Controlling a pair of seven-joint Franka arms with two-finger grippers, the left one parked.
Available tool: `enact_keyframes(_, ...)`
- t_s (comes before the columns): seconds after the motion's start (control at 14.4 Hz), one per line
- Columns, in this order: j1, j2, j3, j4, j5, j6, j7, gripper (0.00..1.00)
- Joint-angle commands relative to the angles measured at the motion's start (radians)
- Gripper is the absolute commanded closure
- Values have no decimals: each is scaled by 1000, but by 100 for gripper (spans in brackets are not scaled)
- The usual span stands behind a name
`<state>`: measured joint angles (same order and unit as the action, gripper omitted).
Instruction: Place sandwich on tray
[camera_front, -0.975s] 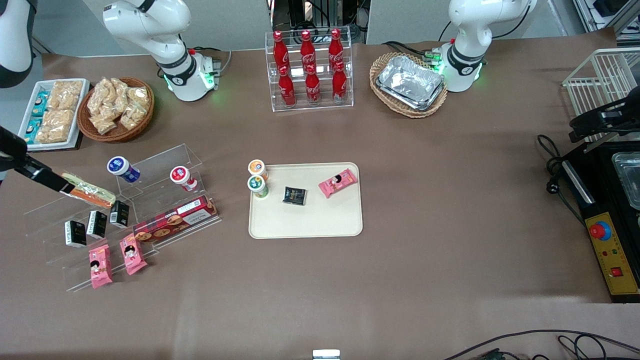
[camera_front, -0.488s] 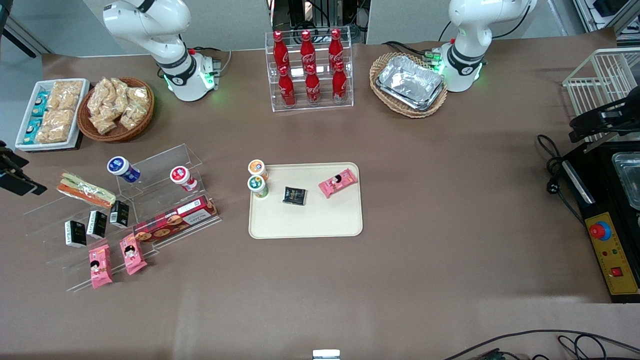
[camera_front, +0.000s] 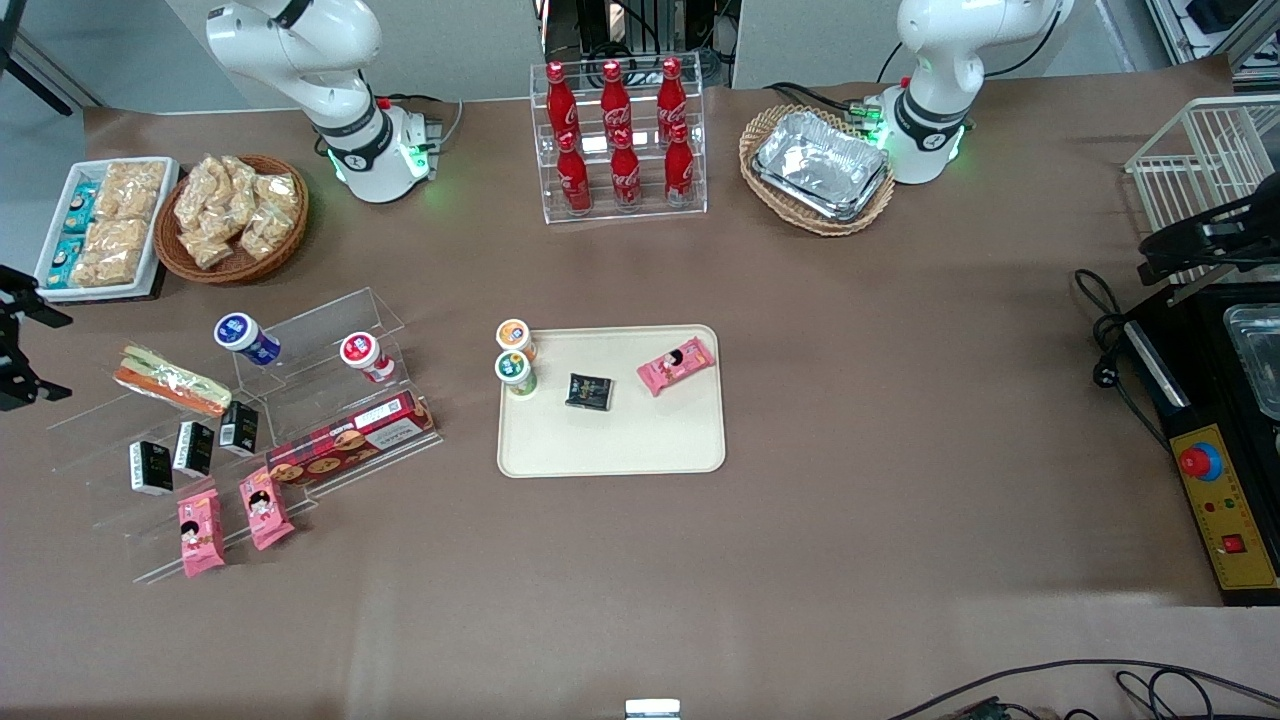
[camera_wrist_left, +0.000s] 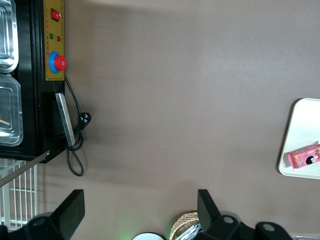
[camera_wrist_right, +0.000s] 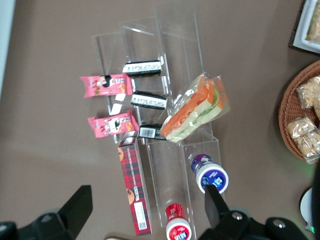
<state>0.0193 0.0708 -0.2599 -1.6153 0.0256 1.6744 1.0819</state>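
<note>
The sandwich (camera_front: 170, 380), a clear-wrapped wedge with orange and green filling, lies on the upper step of a clear acrylic stand (camera_front: 300, 330) toward the working arm's end of the table. It also shows in the right wrist view (camera_wrist_right: 197, 110). My gripper (camera_front: 22, 350) hangs open and empty above the table edge, a short way off the sandwich, away from the tray; its fingers (camera_wrist_right: 77, 205) stand wide apart. The cream tray (camera_front: 610, 445) lies mid-table and holds two small cups (camera_front: 514, 360), a black packet (camera_front: 589, 391) and a pink snack pack (camera_front: 676, 365).
On the stand are a blue-capped bottle (camera_front: 245, 338), a red-capped bottle (camera_front: 365, 357), a red biscuit box (camera_front: 350, 440), black packs (camera_front: 193, 448) and pink snack packs (camera_front: 200, 530). A snack basket (camera_front: 232, 218), a white snack tray (camera_front: 100, 228) and a cola rack (camera_front: 618, 140) stand farther back.
My gripper has drawn back from the sandwich's end toward the table edge. The sandwich stays on the stand.
</note>
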Motion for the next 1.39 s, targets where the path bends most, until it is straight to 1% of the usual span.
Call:
enact_keyframes(0.0, -31, 75, -1, 19, -27, -12, 201, 0)
enact_keyframes(0.14, -30, 113, -2, 17, -42, -15, 257, 0)
enact_keyframes(0.21, -30, 130, -2, 17, -67, -15, 283, 0)
enact_keyframes(0.35, -35, 162, -2, 15, -82, -6, 428, 0)
enact_keyframes(0.42, -44, 176, -2, 14, -99, -4, 475, 0)
enact_keyframes(0.49, -45, 184, -2, 5, -105, 4, 483, 0)
enact_keyframes(0.63, -48, 187, -2, -23, -102, 37, 510, 0)
enact_keyframes(0.77, -76, 192, -2, -47, -98, 83, 567, 0)
enact_keyframes(1.04, -96, 170, -4, -130, -96, 136, 602, 0)
enact_keyframes(1.25, -96, 129, -4, -230, -96, 234, 726, 0)
enact_keyframes(1.32, -96, 113, -4, -260, -96, 257, 745, 0)
